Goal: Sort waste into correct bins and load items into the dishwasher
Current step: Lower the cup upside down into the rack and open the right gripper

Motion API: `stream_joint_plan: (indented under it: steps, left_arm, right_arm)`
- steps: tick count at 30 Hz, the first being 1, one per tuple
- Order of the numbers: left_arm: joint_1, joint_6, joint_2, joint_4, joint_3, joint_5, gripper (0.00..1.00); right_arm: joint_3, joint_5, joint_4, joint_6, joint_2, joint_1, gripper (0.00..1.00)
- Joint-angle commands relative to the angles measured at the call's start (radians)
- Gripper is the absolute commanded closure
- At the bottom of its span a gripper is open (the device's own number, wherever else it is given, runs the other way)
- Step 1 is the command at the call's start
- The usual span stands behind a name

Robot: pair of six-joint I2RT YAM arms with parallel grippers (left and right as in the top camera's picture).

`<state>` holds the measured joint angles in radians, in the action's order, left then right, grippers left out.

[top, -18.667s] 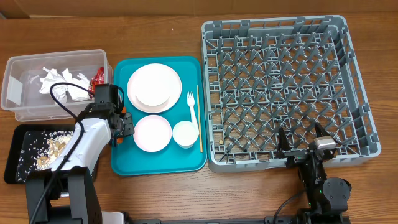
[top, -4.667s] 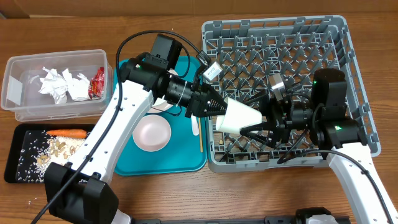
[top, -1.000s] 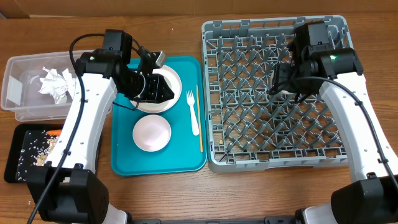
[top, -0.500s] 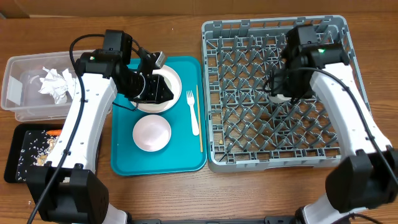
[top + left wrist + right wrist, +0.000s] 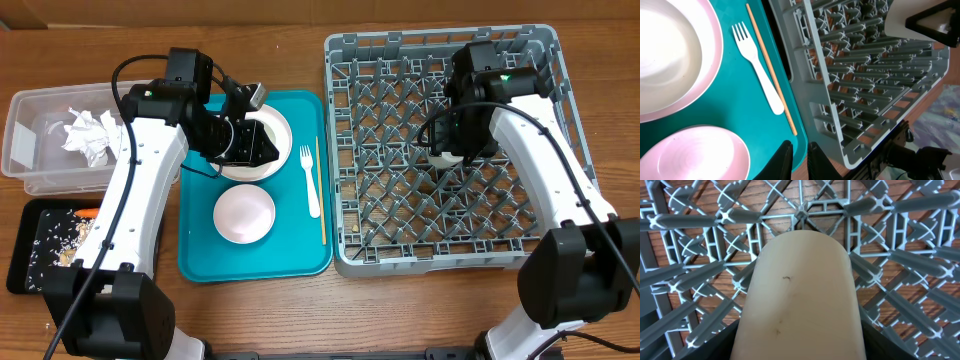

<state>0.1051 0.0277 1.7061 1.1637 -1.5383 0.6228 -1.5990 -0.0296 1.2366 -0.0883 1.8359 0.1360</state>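
My right gripper (image 5: pixel 452 148) hangs over the upper middle of the grey dishwasher rack (image 5: pixel 450 225), shut on the small white cup (image 5: pixel 447 157). In the right wrist view the cup (image 5: pixel 800 290) fills the middle, pointing down at the pegs (image 5: pixel 690 270). My left gripper (image 5: pixel 268 150) hovers over the plate (image 5: pixel 245 176) on the teal tray, shut with nothing in it. In the left wrist view the left gripper (image 5: pixel 797 152) sits low near the tray's edge. On the plate (image 5: pixel 707 70) rests a white bowl (image 5: pixel 665 50). A second bowl (image 5: pixel 244 213), the fork (image 5: pixel 309 185) and the wooden stick (image 5: pixel 320 195) lie on the tray.
The teal tray (image 5: pixel 200 262) lies just left of the rack. The clear tub (image 5: pixel 35 165) with napkin balls (image 5: pixel 90 135) is at the far left. Below it the black tray (image 5: pixel 30 275) holds rice, scraps and a carrot (image 5: pixel 88 212), partly hidden by my left arm.
My right arm has shifted toward the far side of the rack with the cup in it. The left arm has risen and moved over the plate.
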Motion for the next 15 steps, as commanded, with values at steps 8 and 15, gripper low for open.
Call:
stream_joint_plan:
  steps: [8, 15]
  left_arm:
    - [0.006, -0.006, 0.007, 0.003, -0.002, -0.005, 0.85]
    - [0.006, -0.006, 0.007, 0.003, -0.002, -0.006, 0.82]
  right_arm:
    - [0.024, -0.015, -0.013, 0.011, 0.027, -0.008, 0.59]
    - [0.029, -0.014, -0.02, 0.011, 0.027, -0.008, 0.19]
